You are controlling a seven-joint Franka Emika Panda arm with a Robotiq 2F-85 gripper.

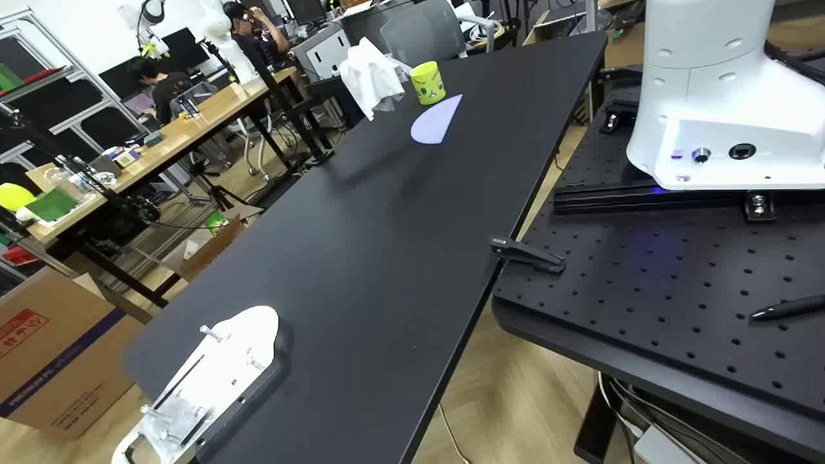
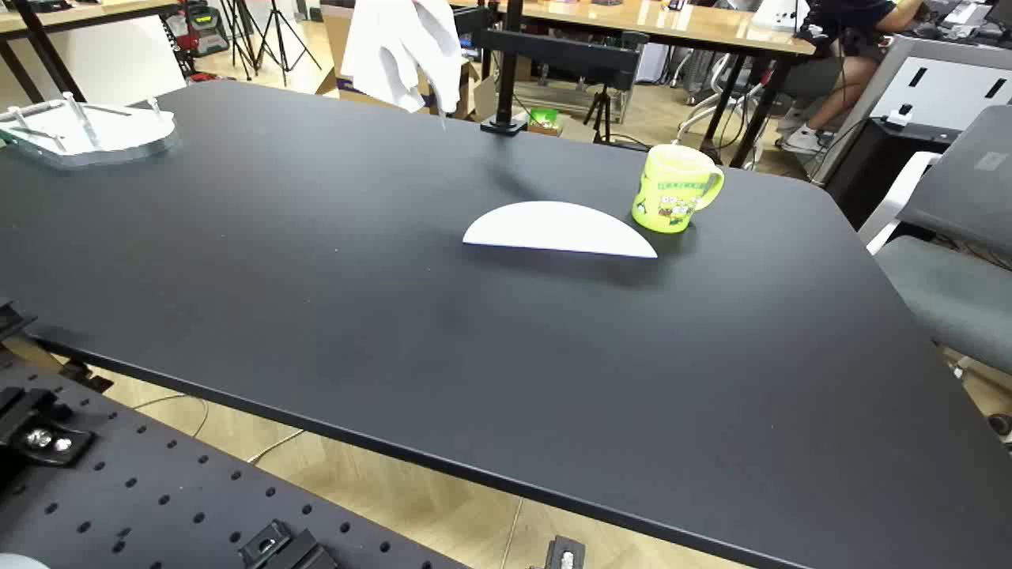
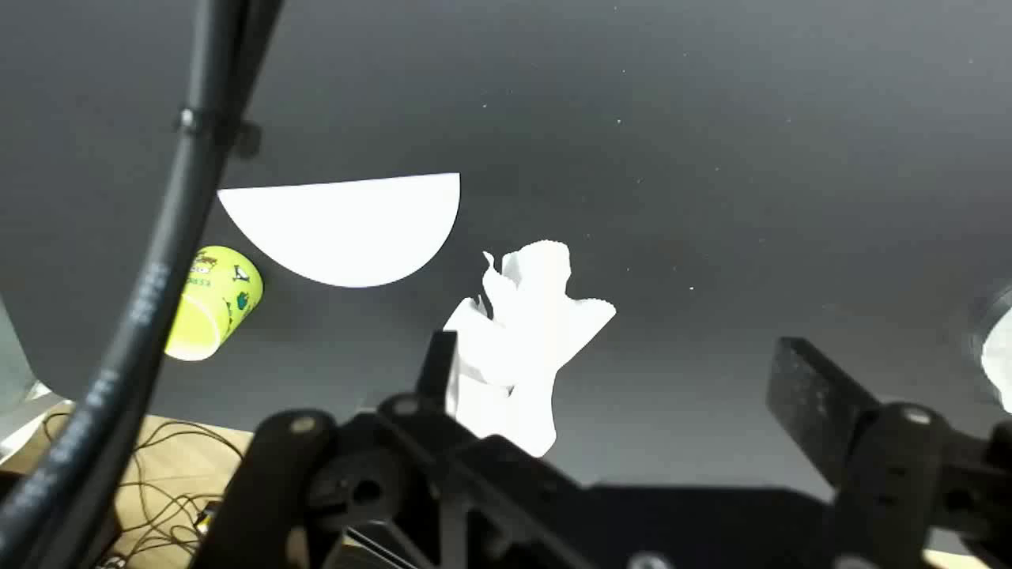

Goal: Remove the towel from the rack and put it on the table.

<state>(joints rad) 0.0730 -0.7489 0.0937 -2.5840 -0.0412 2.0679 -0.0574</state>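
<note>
1. While the gripper (image 3: pixel 617 352) is spread very wide — empty — the towel (image 3: pixel 538 324) appears partly behind one finger (image 3: pixel 437 367).
2. In both exterior views, this towel hangs above the tabletop (image 2: pixel 395 332).
3. A yellow-green mug (image 2: pixel 668 190) stands there.

In an exterior view the top edge cuts off the towel (image 2: pixel 387 47), so we can't see its upper end. In the wrist view the gripper (image 3: pixel 617 363) covers pt. of it, & we can't tell whether cloth & nearest finger (image 3: pixel 439 359) touch; the gripper's rear is blurry & runs off the btm. edge. A cable (image 3: pixel 158 269), its print too blurry for us to read, hides pt. of the mug (image 3: pixel 225 296). We can't ID the white thing (image 3: pixel 1000 359) cut by that view's R edge. Pegged white board (image 2: pixel 126 130): cut off in an exterior view. Table (image 2: pixel 474 340): runs out of both exterior views. Robot base (image 1: pixel 715 96): we lose its top.
</note>
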